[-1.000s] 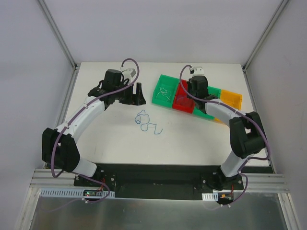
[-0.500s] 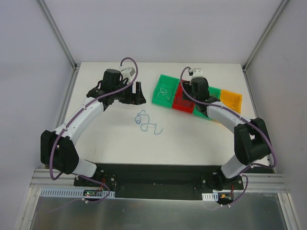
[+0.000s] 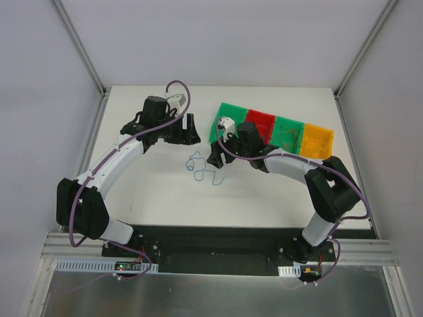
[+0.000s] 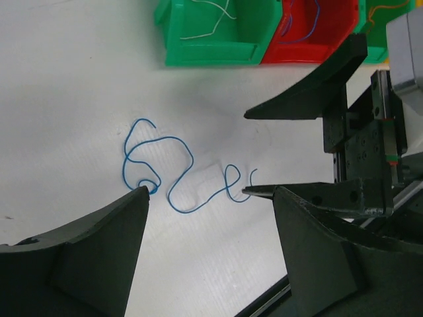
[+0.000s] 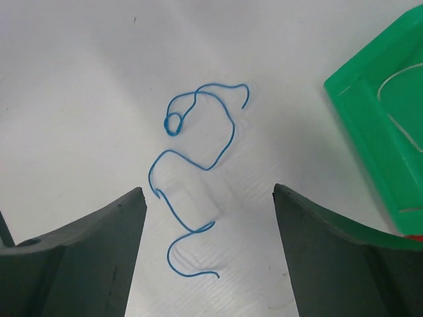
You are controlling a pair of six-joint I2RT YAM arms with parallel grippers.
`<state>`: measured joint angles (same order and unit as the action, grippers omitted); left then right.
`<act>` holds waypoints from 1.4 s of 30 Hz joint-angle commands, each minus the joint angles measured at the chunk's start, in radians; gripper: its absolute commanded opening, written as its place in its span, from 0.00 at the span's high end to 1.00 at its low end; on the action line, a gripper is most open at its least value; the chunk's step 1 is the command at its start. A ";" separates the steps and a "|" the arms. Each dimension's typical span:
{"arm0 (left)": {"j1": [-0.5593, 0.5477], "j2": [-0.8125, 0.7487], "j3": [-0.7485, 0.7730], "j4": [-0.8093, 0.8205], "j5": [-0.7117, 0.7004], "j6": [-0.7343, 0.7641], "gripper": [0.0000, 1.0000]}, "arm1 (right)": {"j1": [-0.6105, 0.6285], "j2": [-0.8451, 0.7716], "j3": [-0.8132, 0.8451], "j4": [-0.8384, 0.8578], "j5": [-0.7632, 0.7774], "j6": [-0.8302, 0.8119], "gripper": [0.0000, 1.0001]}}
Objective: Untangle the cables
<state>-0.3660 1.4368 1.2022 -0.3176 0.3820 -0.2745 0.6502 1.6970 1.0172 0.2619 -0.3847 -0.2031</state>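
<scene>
The right claw (image 5: 208, 191) hung wide open and empty over the blue cable (image 5: 210, 169), which lay in loose waves on the table (image 3: 152, 191). The left claw (image 4: 211, 191), equally open and empty, hovered near the green bin (image 3: 228, 107).

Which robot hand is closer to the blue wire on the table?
Right. The right gripper is open, close beside the blue wire at its right side. The left gripper, also open, sits farther off, toward the table's far edge.

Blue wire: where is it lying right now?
In the top view the blue wire lies mid-table, just left of the right claw, in front of the green bin.
</scene>
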 commanded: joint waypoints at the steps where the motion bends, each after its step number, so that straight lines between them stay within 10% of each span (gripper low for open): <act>1: 0.006 -0.045 -0.016 0.022 -0.071 0.003 0.25 | 0.035 -0.016 -0.032 0.036 -0.080 -0.035 0.20; 14: 0.013 -0.159 -0.053 0.031 -0.230 0.006 0.25 | 0.161 0.049 0.029 -0.105 0.199 0.037 0.21; 29: 0.013 -0.210 -0.085 0.063 -0.288 0.012 0.25 | 0.184 0.125 0.132 -0.230 0.198 0.018 0.63; 35: 0.013 -0.219 -0.090 0.066 -0.281 0.006 0.25 | 0.184 0.066 0.080 -0.170 0.164 0.004 0.96; 42: 0.013 -0.227 -0.095 0.072 -0.279 0.000 0.25 | 0.183 -0.199 -0.038 -0.041 0.299 0.037 1.00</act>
<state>-0.3645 1.2427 1.1133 -0.2806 0.1135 -0.2737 0.8291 1.7008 1.0084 0.0902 -0.1688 -0.1848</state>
